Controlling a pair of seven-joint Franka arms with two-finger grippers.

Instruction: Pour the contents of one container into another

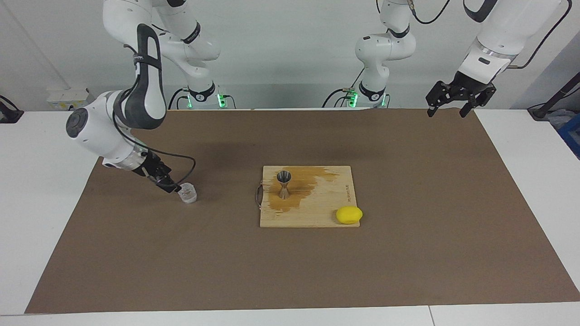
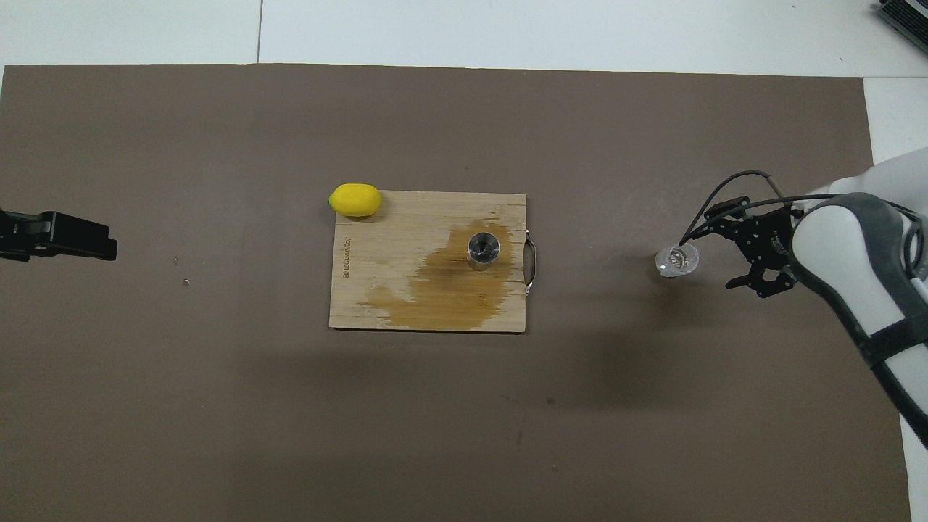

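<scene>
We see a wooden cutting board on the brown mat, well away from either set of jaws, with a dark wet stain, perhaps spilled liquid. A yellow lemon rests at one board corner, toward the left arm's end.

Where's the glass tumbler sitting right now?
The glass tumbler stands upright on the brown mat, off the cutting board, toward the right arm's end of the table, beside the open right gripper.
</scene>
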